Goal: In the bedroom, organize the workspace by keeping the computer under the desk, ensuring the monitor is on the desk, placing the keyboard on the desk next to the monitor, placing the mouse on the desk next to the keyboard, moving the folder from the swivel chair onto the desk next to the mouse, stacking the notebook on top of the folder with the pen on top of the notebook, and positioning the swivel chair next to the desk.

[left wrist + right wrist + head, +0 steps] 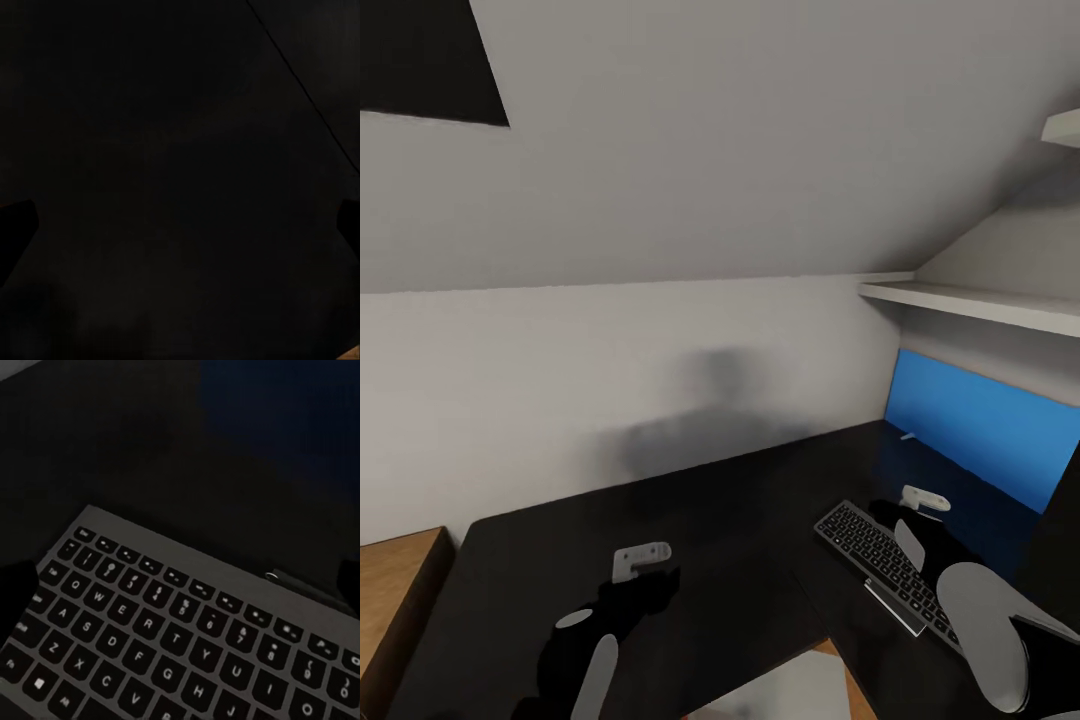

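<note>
Now you are hovering your right gripper, fingers wide apart and holding nothing, over the keyboard lying flat on the black desk, which is looking thin, stiff and light, so be pinching its long edge.

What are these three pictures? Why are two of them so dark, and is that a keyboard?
You are looking through a robot's eyes. The big picture comes from its head, looking down at a black desk. The two dark pictures come from little cameras on its wrists. The left gripper hovers over bare desk, so its camera sees mostly black. The right gripper is over the keyboard, whose keys show close up. Its jaws look spread apart and nothing is held. The blue wall panel stands behind.
</note>
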Controlling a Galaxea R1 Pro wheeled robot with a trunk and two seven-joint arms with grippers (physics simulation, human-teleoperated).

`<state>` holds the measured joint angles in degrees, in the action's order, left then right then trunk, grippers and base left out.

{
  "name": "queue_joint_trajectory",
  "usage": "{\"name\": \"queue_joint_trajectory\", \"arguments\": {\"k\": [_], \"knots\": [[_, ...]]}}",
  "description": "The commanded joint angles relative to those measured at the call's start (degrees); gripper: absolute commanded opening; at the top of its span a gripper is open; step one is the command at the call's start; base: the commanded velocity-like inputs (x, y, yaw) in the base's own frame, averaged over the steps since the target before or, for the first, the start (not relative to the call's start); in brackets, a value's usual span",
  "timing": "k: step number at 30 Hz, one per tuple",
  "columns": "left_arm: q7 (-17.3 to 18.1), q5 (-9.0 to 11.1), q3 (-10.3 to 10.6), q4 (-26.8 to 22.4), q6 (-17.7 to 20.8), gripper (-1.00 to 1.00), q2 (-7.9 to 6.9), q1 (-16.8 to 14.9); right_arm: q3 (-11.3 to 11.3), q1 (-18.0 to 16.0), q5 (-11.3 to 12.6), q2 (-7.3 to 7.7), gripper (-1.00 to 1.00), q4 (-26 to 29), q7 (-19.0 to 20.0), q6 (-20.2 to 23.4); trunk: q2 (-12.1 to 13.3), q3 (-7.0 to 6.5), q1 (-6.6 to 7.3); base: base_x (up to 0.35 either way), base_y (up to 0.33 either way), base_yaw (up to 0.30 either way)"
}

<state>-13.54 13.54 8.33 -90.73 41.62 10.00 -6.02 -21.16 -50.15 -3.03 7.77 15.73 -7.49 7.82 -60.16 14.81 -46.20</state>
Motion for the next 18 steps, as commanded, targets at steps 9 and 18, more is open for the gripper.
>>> {"name": "queue_joint_trajectory", "arguments": {"k": [9,18], "knots": [[-0.66,0.53,0.15,-0.01,10.26,1.00,0.00,-1.82,-0.20,-0.04,-0.31,-0.08,1.00,0.00,-0.03,0.35,-0.05,0.08,-0.01,0.000,0.000,0.000],[-4.15,0.57,-0.17,4.89,15.73,1.00,0.00,-13.27,-0.20,-0.04,-0.40,-0.11,1.00,-0.07,0.02,-0.31,-0.05,0.08,-0.01,0.000,0.000,0.000]]}}
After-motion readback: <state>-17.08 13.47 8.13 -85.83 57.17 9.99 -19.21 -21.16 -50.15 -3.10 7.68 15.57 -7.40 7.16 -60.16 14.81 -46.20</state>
